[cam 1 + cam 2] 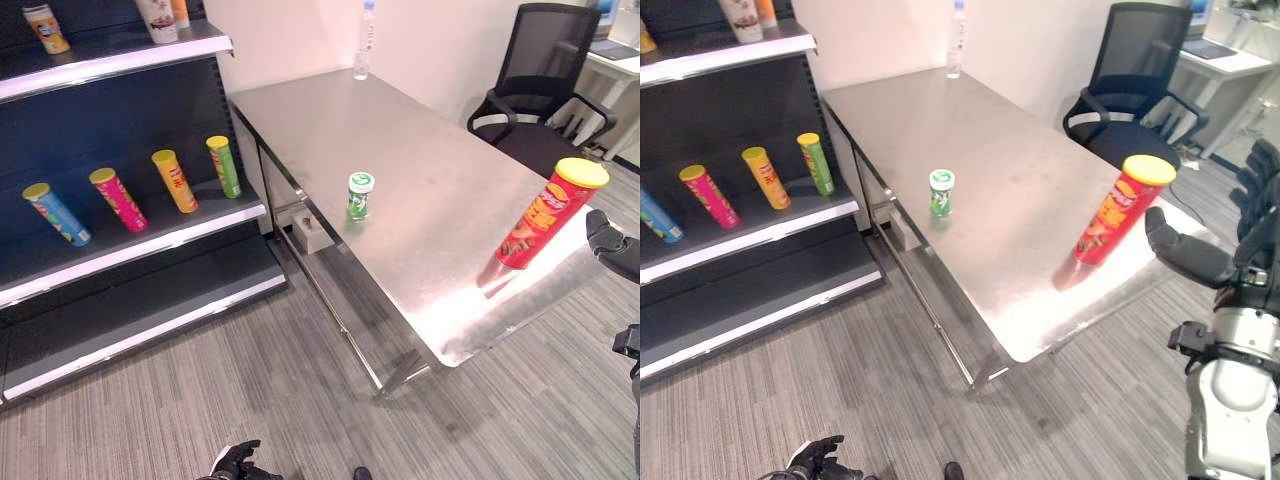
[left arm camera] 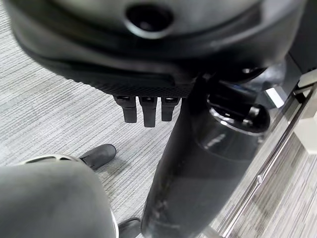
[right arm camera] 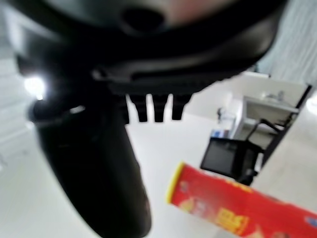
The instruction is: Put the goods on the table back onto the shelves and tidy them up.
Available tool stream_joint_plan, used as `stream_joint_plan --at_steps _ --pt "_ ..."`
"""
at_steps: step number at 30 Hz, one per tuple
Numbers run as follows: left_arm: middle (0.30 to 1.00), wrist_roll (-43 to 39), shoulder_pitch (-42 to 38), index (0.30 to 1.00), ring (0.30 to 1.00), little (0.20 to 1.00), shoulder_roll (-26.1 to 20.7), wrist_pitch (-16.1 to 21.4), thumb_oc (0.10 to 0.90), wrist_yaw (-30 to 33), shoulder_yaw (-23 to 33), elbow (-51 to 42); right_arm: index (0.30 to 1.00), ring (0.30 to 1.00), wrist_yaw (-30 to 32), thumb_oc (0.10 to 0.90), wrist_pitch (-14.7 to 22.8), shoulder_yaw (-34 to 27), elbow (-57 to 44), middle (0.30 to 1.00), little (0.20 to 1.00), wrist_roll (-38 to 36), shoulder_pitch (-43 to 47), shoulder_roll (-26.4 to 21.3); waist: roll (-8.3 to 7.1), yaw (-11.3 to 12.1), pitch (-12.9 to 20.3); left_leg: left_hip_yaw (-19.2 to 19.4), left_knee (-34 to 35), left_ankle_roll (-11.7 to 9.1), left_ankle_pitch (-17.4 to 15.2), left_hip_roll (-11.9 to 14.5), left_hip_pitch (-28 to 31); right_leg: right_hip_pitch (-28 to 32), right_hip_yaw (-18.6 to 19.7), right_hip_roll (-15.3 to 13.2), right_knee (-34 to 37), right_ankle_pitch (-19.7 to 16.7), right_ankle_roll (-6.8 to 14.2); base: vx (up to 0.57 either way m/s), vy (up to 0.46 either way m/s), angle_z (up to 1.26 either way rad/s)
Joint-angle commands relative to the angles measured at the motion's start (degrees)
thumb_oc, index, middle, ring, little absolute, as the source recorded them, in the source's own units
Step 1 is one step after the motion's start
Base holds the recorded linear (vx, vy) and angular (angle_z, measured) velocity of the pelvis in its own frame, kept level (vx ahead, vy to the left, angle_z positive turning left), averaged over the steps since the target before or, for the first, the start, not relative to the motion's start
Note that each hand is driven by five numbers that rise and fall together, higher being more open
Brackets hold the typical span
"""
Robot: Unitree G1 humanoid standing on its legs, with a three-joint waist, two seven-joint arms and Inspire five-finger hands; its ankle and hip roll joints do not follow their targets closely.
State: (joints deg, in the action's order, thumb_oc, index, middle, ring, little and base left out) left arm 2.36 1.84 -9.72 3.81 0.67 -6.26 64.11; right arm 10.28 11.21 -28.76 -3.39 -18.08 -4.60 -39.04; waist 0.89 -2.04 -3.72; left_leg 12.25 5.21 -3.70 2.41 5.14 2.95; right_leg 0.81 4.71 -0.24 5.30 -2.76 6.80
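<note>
On our left stand the shelves point(image 1: 150, 235), with four slim cans already lined along the middle board and room beside them. Our left hand point(image 1: 236, 462) hangs low over the floor, fingers relaxed and holding nothing. Further right, on the steel table point(image 1: 1000, 190), a small green tub point(image 1: 360, 194) waits near the middle, and the tall red can point(image 1: 1117, 211) with its yellow lid stands close to the table's right edge.

The red can looks like the step in hand. To do it well, we should close around its middle, not near the lid — it is tall and narrow, and a push up high would likely topple it off the nearby edge. Thumb on one side, fingers on the other, then lift straight up before turning to the shelves.

Our right hand point(image 1: 1185, 250) is raised just beside the can, not touching it — thumb stretched toward it, fingers spread and empty.
</note>
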Motion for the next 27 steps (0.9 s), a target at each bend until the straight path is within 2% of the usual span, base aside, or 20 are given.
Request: stream_joint_plan --at_steps 1,8,16,21,27 --pt "0.900 0.44 -4.50 0.900 0.900 0.900 -2.86 2.17 0.800 -0.39 -1.69 1.48 0.900 0.900 1.31 0.800 3.73 -5.40 -1.42 0.900 0.900 1.00 6.59 -7.57 -1.97 1.83 0.61 1.10 -0.21 -2.34 -6.82 -0.18 5.15 2.95 -4.74 -0.89 -1.64 6.68 5.71 0.03 -0.054 0.09" --pt "0.900 0.14 -4.43 0.900 0.900 0.900 -3.17 2.12 0.800 -0.41 -2.54 1.52 0.900 0.900 3.61 0.800 3.66 -6.76 3.26 0.900 0.900 2.45 7.73 -12.05 -1.92 2.13 0.98 -0.16 -0.21 -2.74 -6.60 0.19 5.19 4.19 -6.50 -0.68 -1.53 7.40 5.12 0.03 -0.046 0.12" --pt "0.900 -0.62 -3.78 0.900 0.900 0.900 -3.23 2.04 0.800 -0.66 -3.37 1.87 0.900 0.900 1.87 0.800 3.34 -4.89 9.43 0.900 0.900 -1.19 10.14 -16.32 -2.35 2.85 1.08 -1.04 -0.21 -3.04 -6.36 0.33 4.94 4.83 -7.68 -0.58 -1.21 7.61 4.95 0.01 -0.023 0.10" --pt "0.900 -1.63 -3.19 0.900 0.900 0.900 -3.37 2.03 0.800 -0.82 -4.30 2.34 0.900 0.900 -0.92 0.800 3.10 -0.62 15.48 0.900 0.900 -6.22 14.17 -18.67 -2.75 3.83 1.02 -1.81 -0.21 -3.27 -6.13 0.33 4.83 5.61 -8.87 -0.69 -0.97 7.71 4.95 0.01 -0.027 0.09" --pt "0.900 -2.49 -2.60 0.900 0.900 0.900 -3.43 2.13 0.800 -1.19 -4.37 2.49 0.900 0.900 -5.58 0.800 2.70 2.27 17.67 0.900 0.900 -13.07 16.11 -18.57 -2.98 4.43 0.85 -2.27 -0.21 -3.38 -5.93 0.19 4.73 5.81 -9.59 -0.77 -0.89 7.70 4.89 0.00 -0.013 0.12"
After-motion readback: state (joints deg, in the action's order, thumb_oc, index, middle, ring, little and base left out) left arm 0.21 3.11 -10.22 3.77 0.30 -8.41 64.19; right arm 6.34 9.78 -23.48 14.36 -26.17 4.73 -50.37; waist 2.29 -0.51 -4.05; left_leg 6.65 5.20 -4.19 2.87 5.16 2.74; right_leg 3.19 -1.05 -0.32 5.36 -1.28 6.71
